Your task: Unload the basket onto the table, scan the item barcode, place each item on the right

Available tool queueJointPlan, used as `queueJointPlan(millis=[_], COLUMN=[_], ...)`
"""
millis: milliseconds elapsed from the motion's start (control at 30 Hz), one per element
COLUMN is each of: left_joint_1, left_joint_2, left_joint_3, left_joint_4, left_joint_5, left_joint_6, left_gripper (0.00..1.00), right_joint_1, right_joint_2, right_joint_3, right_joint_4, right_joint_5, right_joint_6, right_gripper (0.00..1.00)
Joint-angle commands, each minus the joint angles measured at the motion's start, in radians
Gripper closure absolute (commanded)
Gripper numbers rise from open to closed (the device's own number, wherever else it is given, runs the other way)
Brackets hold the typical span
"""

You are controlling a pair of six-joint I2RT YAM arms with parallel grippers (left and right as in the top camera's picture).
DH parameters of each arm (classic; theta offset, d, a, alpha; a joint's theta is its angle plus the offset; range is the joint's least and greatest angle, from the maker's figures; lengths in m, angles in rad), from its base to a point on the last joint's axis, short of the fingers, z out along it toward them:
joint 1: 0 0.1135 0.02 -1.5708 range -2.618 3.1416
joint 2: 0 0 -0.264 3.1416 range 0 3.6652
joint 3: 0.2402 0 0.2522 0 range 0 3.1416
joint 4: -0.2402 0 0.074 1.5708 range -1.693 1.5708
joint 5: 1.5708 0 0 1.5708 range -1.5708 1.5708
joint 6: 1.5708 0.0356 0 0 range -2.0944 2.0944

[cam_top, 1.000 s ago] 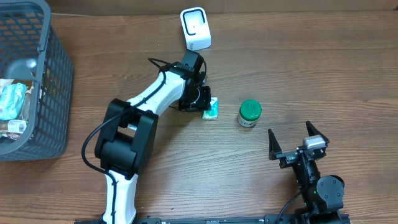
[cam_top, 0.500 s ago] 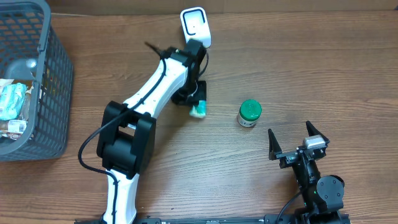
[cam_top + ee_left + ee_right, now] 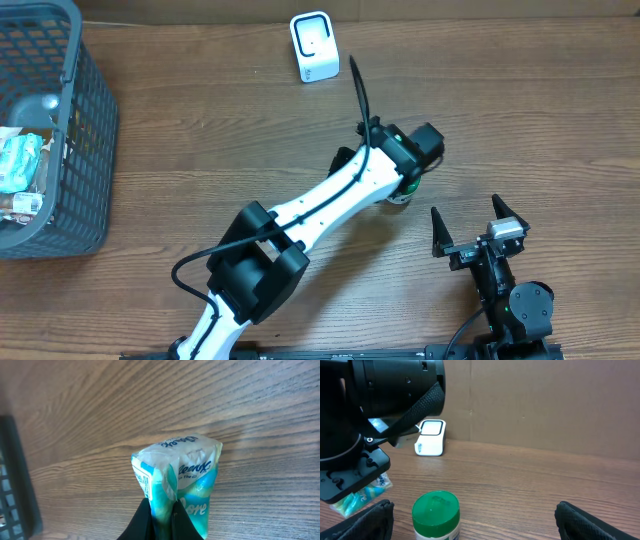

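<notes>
Left wrist | my left pincer clamped on pack, lower centre | I'd face its label squarely at scanner, overhead top centre

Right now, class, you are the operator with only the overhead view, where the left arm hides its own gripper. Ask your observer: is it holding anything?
Observer: Yes, the left wrist view shows the left gripper shut on a teal tissue pack.
Operator: Any barcode showing?
Observer: A small printed white patch sits on its left edge; too small to read.
Operator: Is it touching the jar?
Observer: No; from the right wrist view the green-lidded jar stands upright, apart from the pack.
</notes>
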Motion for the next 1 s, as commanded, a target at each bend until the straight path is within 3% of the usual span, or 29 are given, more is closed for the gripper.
queueJointPlan(millis=[0,67,367,800,967], left_joint_1=[-0.015,-0.028,-0.080,-0.114,-0.114], left_joint_2=[0.018,0.018,0.018,0.018,0.018], left_joint_3=[-0.007,-0.031,-0.148,-0.285,-0.291], left_joint_4=[0.002,0.008,0.144,0.336,0.342], left_joint_5=[-0.097,-0.107,-0.103,-0.113,-0.114], left_joint_6=[-0.061,-0.112,-0.113,0.005,0.015], left_gripper=[0.96,0.96,0.96,0.96,0.95], right_joint_1=[-0.001,-0.001,-0.001,-0.001,-0.001], right_joint_2=[-0.007,-0.007,-0.007,-0.007,-0.007], right_joint_3=[-0.010,-0.010,-0.010,-0.010,-0.010], right_joint_4=[0.005,0.006,0.006,0.006,0.006], right_joint_5=[0.013,0.013,0.013,0.013,0.013], right_joint_6=[0.003,0.003,0.003,0.003,0.003], right_gripper=[0.00,0.00,0.00,0.00,0.00])
